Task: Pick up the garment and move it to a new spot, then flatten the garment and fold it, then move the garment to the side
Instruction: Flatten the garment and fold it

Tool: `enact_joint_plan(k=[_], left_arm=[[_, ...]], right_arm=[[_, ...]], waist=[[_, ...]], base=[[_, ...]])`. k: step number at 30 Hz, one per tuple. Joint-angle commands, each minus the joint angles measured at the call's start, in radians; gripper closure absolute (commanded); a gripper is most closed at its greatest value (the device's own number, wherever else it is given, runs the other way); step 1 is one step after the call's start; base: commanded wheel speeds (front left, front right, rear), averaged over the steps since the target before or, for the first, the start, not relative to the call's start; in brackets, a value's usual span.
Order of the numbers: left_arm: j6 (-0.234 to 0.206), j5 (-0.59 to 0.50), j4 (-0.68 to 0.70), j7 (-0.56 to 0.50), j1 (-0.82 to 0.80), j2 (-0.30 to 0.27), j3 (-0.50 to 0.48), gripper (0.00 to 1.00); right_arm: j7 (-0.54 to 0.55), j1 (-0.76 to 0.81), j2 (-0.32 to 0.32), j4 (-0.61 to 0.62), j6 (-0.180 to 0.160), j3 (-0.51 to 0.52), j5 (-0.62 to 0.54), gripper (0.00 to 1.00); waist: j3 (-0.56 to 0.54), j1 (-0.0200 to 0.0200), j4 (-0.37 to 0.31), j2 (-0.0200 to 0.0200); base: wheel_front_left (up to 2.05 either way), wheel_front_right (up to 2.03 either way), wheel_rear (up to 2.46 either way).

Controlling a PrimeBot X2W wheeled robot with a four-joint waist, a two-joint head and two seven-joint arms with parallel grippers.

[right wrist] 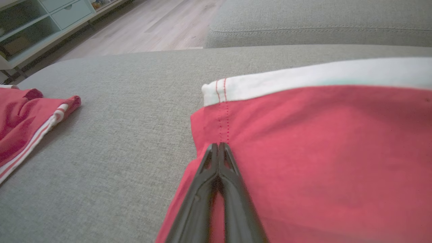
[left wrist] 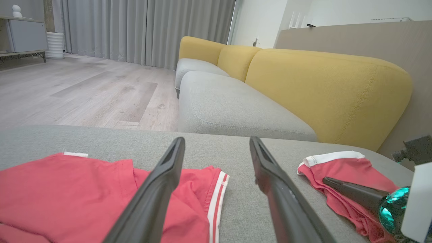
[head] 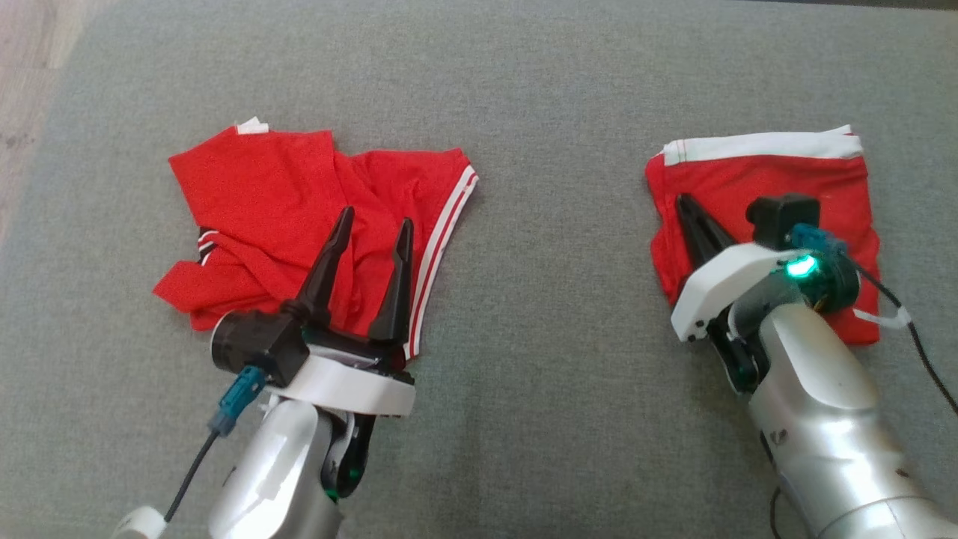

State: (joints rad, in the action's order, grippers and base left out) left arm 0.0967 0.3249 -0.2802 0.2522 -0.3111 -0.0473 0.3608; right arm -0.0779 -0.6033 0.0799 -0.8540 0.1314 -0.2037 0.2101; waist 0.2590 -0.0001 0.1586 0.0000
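One garment (head: 763, 180) lay folded square at the right of the grey cushion (head: 554, 314), well apart from a crumpled garment (head: 262, 187) at the left. The right pincer (head: 684, 202) was closed, its tips resting on the folded piece with nothing pinched. The left pincer (head: 377, 217) stood wide open over the crumpled garment, holding nothing. That one likely awaited lifting, flattening, folding and setting aside.

The garment (head: 262, 195) is soft matt cloth, the cushion (head: 554, 337) coarse grey weave, the fingers (head: 333, 251) matt black plastic.
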Motion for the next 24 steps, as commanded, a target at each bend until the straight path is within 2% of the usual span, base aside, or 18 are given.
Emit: enact_joint_plan(k=[1,10,16,17,18,24], left_arm=[[-0.004,0.006,0.036,0.01,-0.014,-0.003,-0.023,0.0],[-0.012,-0.006,0.026,0.01,0.01,-0.003,-0.039,0.0],[-0.011,-0.014,0.01,0.01,0.032,-0.003,-0.059,0.0],[-0.011,-0.016,0.008,0.01,0.037,-0.003,-0.065,0.0],[-0.011,-0.017,0.006,0.01,0.042,-0.003,-0.072,0.0],[-0.013,-0.021,-0.006,0.01,0.087,-0.003,-0.105,0.0]], right_arm=[[-0.002,0.007,-0.004,0.017,-0.001,-0.027,0.013,1.0],[-0.121,0.009,0.036,0.082,-0.001,-0.014,0.074,1.0],[-0.169,0.086,0.064,0.196,-0.001,0.088,0.069,1.0],[-0.171,0.108,0.062,0.22,-0.001,0.104,0.066,0.66],[-0.173,0.132,0.059,0.245,-0.001,0.117,0.061,0.0],[-0.178,0.323,0.028,0.423,-0.001,0.166,0.039,0.0]], waist=[[-0.004,0.0001,0.0,0.0],[-0.062,0.0001,-0.045,0.0],[-0.111,0.0001,-0.078,0.0],[-0.12,0.0001,-0.083,0.0],[-0.127,0.0001,-0.088,0.0],[-0.175,0.0001,-0.107,0.0]], base=[[0.0,0.0,0.0],[0.0,0.0,0.0],[0.0,0.0,0.0],[0.0,0.0,0.0],[0.0,0.0,0.0],[0.0,0.0,0.0]])
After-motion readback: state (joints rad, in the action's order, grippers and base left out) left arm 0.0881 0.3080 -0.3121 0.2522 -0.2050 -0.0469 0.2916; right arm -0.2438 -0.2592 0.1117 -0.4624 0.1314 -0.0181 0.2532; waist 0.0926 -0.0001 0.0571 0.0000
